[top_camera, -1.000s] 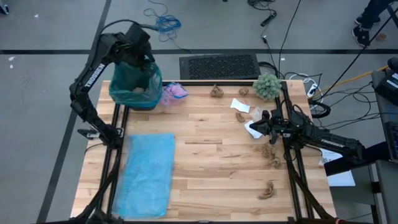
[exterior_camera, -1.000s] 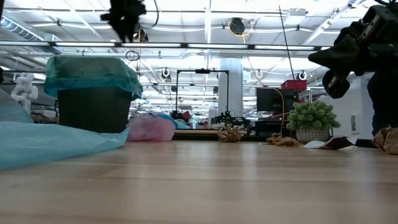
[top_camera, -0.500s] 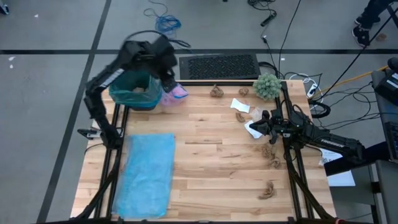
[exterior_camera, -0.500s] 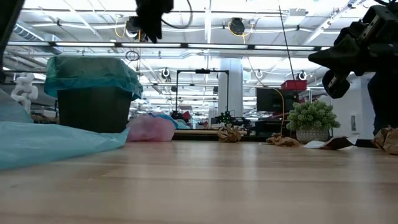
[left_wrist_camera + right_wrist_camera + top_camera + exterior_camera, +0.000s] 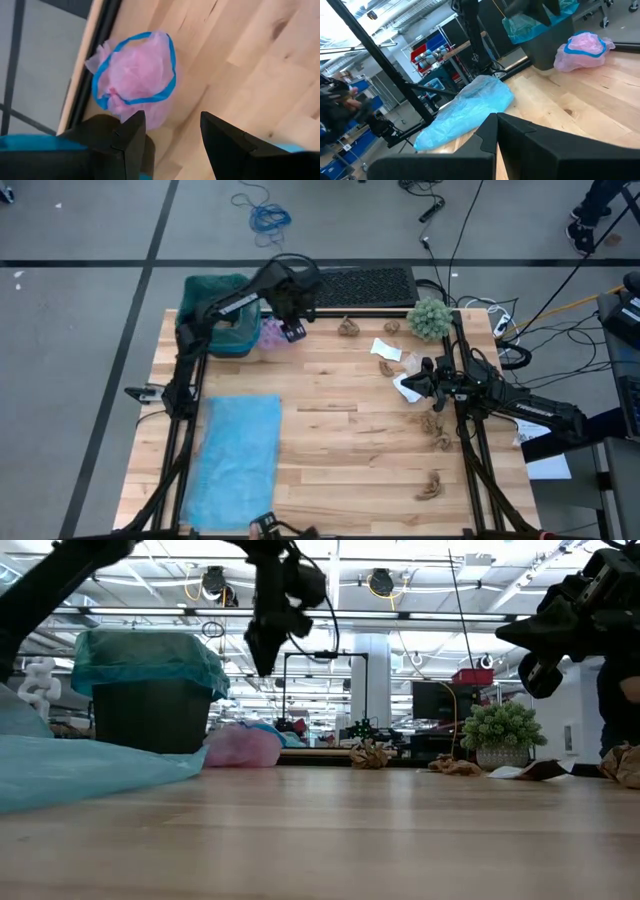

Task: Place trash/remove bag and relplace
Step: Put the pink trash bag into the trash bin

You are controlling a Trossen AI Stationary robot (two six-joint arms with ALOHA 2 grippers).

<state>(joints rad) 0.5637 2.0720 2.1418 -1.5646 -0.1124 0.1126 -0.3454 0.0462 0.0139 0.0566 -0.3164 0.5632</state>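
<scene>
The trash-gathering step is judged to be in hand: the left gripper (image 5: 292, 330), fingers spread, is held above the lilac-pink piece (image 5: 136, 75) beside the bin (image 5: 215, 320), so descending and closing are required next, while the right gripper (image 5: 418, 377), pressed together, waits among the brown wads (image 5: 436, 427).

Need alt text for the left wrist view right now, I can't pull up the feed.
The left end effector, fingers open and empty, hangs above a crumpled lilac-pink piece edged in blue, lying on the wooden table near its edge.
</scene>
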